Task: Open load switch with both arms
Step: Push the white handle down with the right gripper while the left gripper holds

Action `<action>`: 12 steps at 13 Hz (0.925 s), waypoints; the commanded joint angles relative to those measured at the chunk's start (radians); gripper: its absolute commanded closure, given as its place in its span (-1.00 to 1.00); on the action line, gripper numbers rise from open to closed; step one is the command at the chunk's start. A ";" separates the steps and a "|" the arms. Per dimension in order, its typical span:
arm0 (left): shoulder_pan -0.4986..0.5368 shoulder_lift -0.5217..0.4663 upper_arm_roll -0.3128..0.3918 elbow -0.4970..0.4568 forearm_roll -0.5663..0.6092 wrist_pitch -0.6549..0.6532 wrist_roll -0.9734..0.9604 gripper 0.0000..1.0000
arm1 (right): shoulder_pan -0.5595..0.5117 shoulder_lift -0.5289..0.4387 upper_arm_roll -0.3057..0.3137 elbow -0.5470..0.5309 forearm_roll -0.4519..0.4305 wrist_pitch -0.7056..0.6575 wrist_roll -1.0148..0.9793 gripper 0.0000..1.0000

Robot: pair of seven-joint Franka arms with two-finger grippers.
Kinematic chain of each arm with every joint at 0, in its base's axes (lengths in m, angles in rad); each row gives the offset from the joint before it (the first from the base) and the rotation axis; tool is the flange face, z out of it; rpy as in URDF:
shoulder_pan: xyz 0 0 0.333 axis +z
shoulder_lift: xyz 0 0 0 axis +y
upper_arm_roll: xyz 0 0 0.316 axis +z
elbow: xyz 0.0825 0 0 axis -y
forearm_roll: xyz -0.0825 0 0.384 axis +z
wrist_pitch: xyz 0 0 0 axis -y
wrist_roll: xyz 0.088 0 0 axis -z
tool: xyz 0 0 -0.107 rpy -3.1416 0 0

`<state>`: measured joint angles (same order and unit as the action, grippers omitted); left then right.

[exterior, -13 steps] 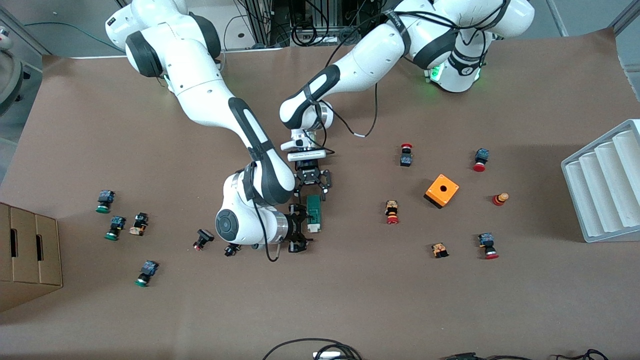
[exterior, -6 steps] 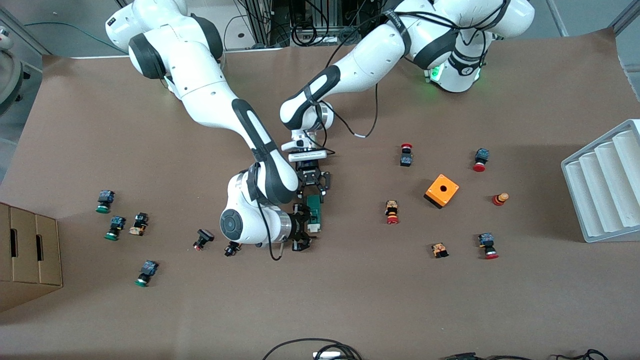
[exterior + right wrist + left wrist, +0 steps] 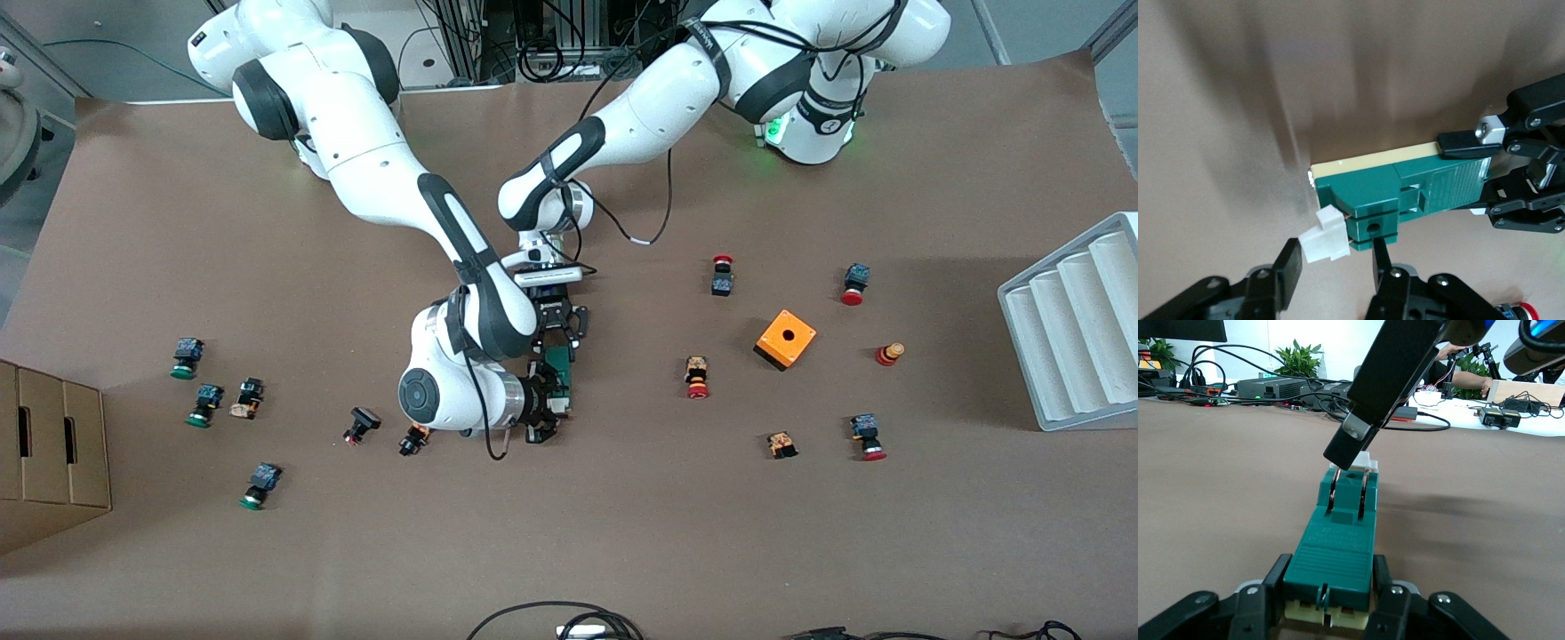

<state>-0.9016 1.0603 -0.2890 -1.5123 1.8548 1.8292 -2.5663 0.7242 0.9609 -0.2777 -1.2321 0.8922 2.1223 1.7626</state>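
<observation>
Front view: the load switch [image 3: 559, 377] lies on the brown table [image 3: 622, 533] near its middle, a slim green block almost covered by the two claws that meet over it. The left wrist view shows its green body [image 3: 1338, 540] running away from the camera, its near end pinched between the left gripper's [image 3: 1328, 600] two black fingers [image 3: 1381, 597], which press on both of its long sides; the left claw is clamped on the load switch. In the front view that gripper [image 3: 557, 342] comes down on the end farther from the front camera.

The right gripper [image 3: 544, 411] sits at the nearer end of the switch, where the white end piece [image 3: 1325, 235] sticks out. In the right wrist view its fingers [image 3: 1289, 267] stand apart, one beside the white piece and one just under the green body; they bracket that end but are not seen pressing on it, so this claw [image 3: 1335, 263] reads as spread.

Farther out lie an orange box [image 3: 786, 339] with a hole toward the left arm's end, small red-capped buttons [image 3: 697, 377] around it, and green-capped buttons [image 3: 186, 357] toward the right arm's end. A white ribbed tray [image 3: 1071, 329] sits at the table's edge at the left arm's end, and a cardboard box [image 3: 49, 453] at the right arm's end.
</observation>
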 commanded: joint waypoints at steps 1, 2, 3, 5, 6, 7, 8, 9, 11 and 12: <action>0.000 0.007 -0.007 0.007 -0.003 -0.008 -0.014 -0.10 | 0.001 0.024 -0.006 0.034 0.031 0.005 0.012 0.02; 0.000 0.007 -0.007 0.007 -0.003 -0.008 -0.014 -0.11 | 0.001 0.024 -0.006 0.032 0.031 0.005 0.011 0.02; 0.000 0.007 -0.007 0.007 -0.003 -0.008 -0.014 -0.11 | 0.000 0.024 -0.006 0.031 0.030 0.005 0.011 0.02; 0.000 0.007 -0.009 0.007 -0.003 -0.008 -0.014 -0.12 | 0.000 0.024 -0.006 0.031 0.028 0.001 0.009 0.02; 0.000 0.007 -0.012 0.007 -0.003 -0.008 -0.014 -0.12 | -0.005 0.022 -0.006 0.031 0.028 -0.001 0.006 0.02; 0.000 0.007 -0.013 0.007 -0.002 -0.008 -0.012 -0.12 | -0.011 0.022 -0.006 0.031 0.028 -0.002 0.005 0.02; 0.001 0.007 -0.013 0.007 -0.002 -0.008 -0.011 -0.12 | -0.011 0.022 -0.006 0.031 0.027 -0.002 0.003 0.02; 0.001 0.007 -0.013 0.007 -0.002 -0.008 -0.011 -0.12 | -0.012 0.022 -0.006 0.031 0.025 -0.002 0.002 0.02; 0.001 0.010 -0.013 0.007 -0.002 -0.008 -0.012 -0.12 | -0.012 0.022 -0.006 0.031 0.025 0.001 0.001 0.02; 0.001 0.010 -0.013 0.007 -0.002 -0.008 -0.012 -0.12 | -0.008 0.024 -0.006 0.031 0.025 0.004 0.003 0.12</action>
<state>-0.9016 1.0603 -0.2899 -1.5123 1.8549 1.8292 -2.5669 0.7136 0.9627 -0.2796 -1.2321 0.8922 2.1227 1.7632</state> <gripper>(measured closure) 0.436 0.515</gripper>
